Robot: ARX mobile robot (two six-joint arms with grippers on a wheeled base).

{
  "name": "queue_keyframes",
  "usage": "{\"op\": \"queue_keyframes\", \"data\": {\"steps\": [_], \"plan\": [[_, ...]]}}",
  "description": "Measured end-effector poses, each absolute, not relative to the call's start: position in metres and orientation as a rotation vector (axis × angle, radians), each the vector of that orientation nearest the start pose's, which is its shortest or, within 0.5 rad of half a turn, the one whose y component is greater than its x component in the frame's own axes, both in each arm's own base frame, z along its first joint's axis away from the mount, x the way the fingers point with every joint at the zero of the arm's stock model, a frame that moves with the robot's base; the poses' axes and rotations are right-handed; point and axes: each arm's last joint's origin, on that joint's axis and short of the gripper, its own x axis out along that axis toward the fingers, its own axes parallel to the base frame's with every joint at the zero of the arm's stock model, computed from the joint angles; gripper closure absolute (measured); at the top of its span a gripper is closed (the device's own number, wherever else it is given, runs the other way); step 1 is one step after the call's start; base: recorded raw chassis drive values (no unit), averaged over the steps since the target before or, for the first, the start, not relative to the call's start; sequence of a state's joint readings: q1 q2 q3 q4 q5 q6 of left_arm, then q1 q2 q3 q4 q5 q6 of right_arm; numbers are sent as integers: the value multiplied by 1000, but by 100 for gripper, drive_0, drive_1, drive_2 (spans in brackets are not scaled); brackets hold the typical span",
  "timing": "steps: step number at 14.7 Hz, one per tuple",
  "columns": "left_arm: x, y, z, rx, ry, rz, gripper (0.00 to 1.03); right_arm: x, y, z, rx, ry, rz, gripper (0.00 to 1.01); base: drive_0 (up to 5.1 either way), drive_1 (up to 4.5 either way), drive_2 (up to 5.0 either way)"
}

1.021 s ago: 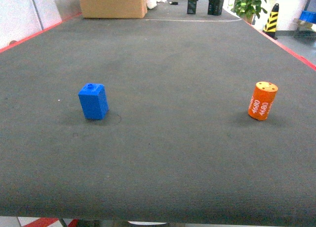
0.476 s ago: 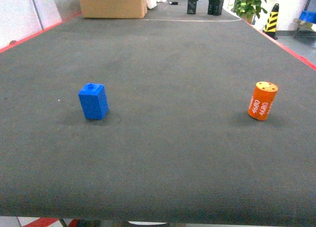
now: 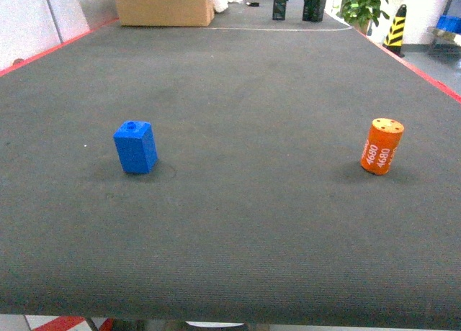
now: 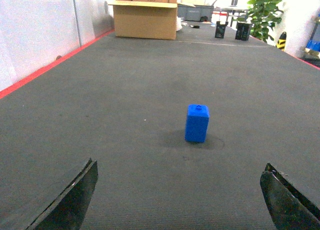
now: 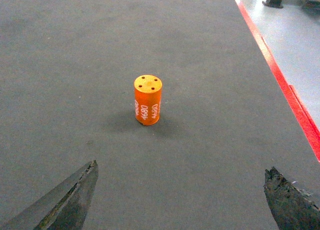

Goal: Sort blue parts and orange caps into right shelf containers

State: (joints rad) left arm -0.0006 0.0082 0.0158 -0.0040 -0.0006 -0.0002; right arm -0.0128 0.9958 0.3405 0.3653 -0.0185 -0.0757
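One blue part (image 3: 135, 147) stands upright on the dark mat at the left; the left wrist view shows the blue part (image 4: 197, 123) ahead of my left gripper (image 4: 180, 170). That gripper is open and empty, well short of the block. An orange cap (image 3: 382, 145) printed "4680" stands upright at the right. The orange cap (image 5: 147, 99) sits ahead of my right gripper (image 5: 180, 172), which is open and empty. Neither gripper shows in the head view. The right shelf containers are partly in view.
A cardboard box (image 3: 164, 5) sits at the table's far end, with two dark small boxes (image 3: 297, 7) beside it. Red edging (image 5: 280, 77) marks the table's right border; a potted plant (image 3: 364, 3) and striped bollard (image 3: 395, 25) stand beyond.
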Motion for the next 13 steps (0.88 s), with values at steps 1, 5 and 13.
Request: {"op": "queue_keyframes", "data": {"steps": [1,5,13], "plan": [[97,0,168,0,-3,0,5,231,0,198,-66,323,35,3,0,0,0],[97,0,168,0,-3,0,5,351,19,185,-73,484,79,3,0,0,0],[97,0,168,0,-3,0,5,470,31,138,-48,647,71,8,0,0,0]]}}
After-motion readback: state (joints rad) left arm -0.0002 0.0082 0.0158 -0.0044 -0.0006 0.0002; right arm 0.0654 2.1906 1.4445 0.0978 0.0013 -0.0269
